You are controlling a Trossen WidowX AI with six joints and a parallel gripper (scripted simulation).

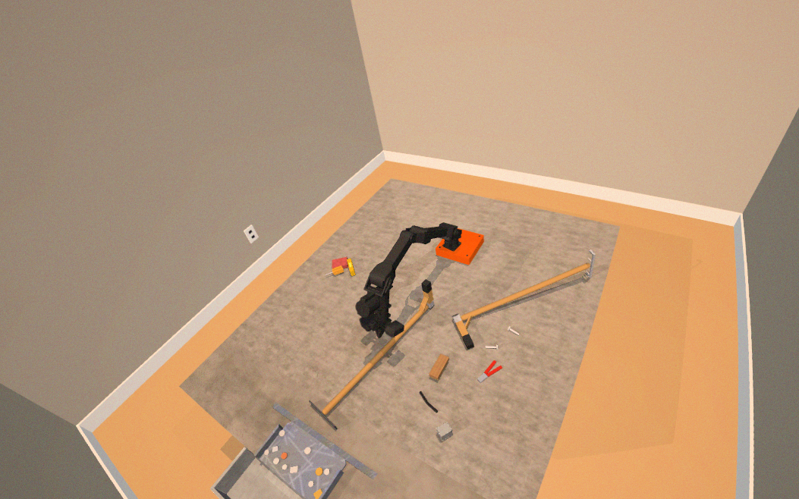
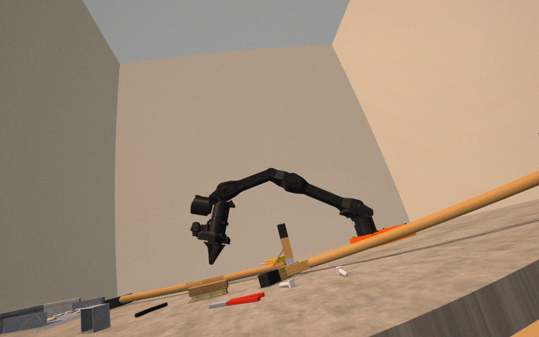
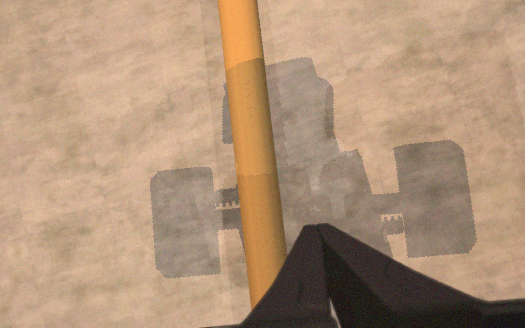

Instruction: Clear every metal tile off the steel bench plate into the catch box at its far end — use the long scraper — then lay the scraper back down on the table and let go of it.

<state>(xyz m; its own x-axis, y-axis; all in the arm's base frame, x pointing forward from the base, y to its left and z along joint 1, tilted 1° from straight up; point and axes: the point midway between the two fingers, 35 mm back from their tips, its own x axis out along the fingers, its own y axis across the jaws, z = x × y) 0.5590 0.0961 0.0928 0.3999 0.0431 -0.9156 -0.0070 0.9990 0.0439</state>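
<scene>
My gripper is shut and empty, pointing down above the table. The long scraper lies on the table below it; in the wrist view its orange-brown handle runs just left of the fingertips. Its dark blade lies toward the steel plate, and a black-tipped grip stands up at its other end. The blue-grey steel plate carries several small tiles, white, orange and yellow, such as a white tile and an orange tile. The catch box adjoins the plate, partly cut off by the frame.
A second long-handled tool with a pronged head lies to the right. Near the scraper lie a wooden block, red-handled pliers, a black rod and a grey block.
</scene>
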